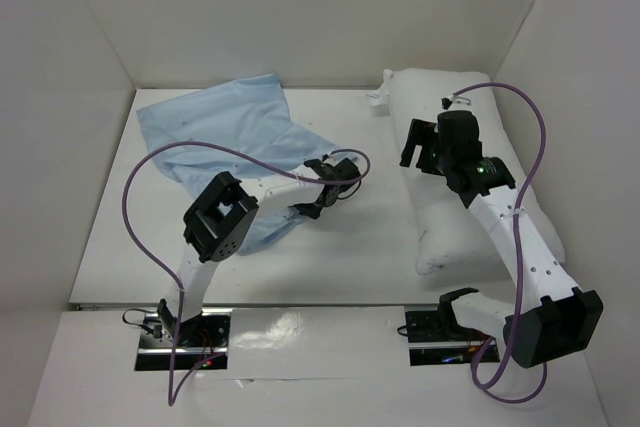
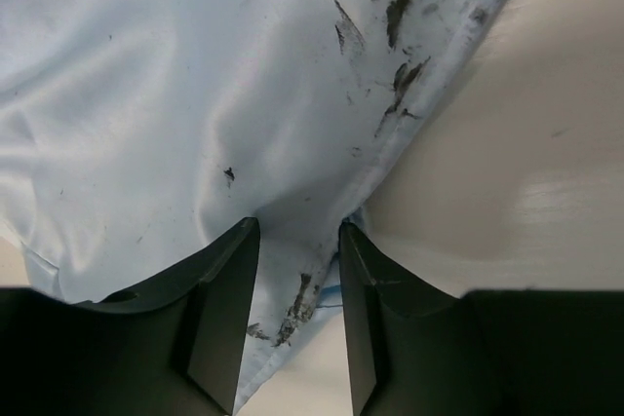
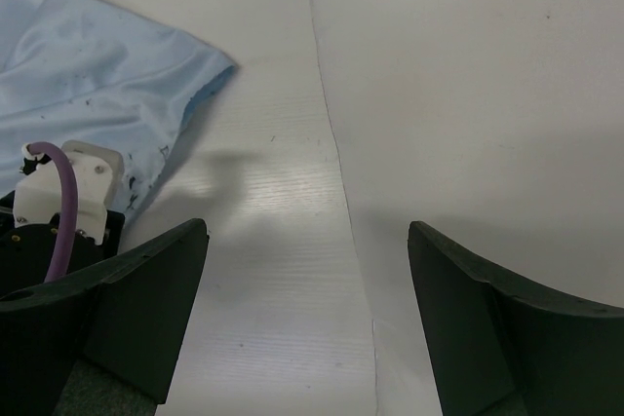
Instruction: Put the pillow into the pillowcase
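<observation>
Your left end effector (image 2: 297,241) is closing on pillowcase (image 2: 195,94) edge, fingers still apart; right end effector (image 3: 307,241) wide, empty, pillow (image 1: 470,217) beneath it.

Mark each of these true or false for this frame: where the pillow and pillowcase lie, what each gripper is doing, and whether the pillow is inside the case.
1. The pillow lies on the right side of the table. True.
2. The pillow is already inside the pillowcase. False: the two lie apart, the pillowcase flat at the left.
3. The left gripper has pillowcase fabric between its fingers. True.
4. The right gripper is clamped on the pillow. False: its jaws stand wide apart with nothing between them.
5. The pillowcase is spotless. False: the left wrist view shows dark smudges near its edge.
</observation>
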You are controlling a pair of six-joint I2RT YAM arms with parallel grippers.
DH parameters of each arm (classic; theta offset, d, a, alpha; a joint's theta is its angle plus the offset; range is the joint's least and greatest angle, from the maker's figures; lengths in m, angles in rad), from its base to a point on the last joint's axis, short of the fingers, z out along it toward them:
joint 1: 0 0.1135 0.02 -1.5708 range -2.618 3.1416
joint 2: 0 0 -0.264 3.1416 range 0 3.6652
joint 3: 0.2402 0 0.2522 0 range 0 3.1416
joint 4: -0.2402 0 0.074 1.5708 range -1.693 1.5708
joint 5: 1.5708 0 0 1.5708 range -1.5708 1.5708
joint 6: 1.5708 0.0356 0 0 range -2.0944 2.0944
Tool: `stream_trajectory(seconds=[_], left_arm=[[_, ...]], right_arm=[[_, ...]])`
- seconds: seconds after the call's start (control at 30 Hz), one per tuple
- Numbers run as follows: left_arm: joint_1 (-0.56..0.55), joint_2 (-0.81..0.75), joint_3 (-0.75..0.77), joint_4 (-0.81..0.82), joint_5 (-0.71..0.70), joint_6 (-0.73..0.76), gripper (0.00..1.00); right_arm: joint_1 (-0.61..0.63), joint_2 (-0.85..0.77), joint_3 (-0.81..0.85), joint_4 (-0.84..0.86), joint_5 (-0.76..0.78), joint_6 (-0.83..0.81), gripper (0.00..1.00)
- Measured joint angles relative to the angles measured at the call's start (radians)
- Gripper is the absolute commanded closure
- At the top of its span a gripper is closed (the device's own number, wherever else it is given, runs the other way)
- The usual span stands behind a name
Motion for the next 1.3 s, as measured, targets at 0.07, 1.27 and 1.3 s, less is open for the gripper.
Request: stream_trajectory(seconds=[0.07, 1.27, 1.3], left_arm=[[0.004, 0.0, 0.0, 0.0, 0.0, -0.002, 0.56], [0.287, -0.239, 0.201, -0.001, 0.477, 0.002, 1.0], [0.296, -0.239, 0.204, -0.001, 0.492, -0.005, 1.0]], right_arm=[[0.0, 0.0, 0.0, 0.0, 0.0, 0.0, 0.1], [-0.027, 0.593, 0.365, -0.042, 0.311, -0.037, 0.27], [-0.032, 0.632, 0.371, -0.043, 0.316, -0.042, 0.66]])
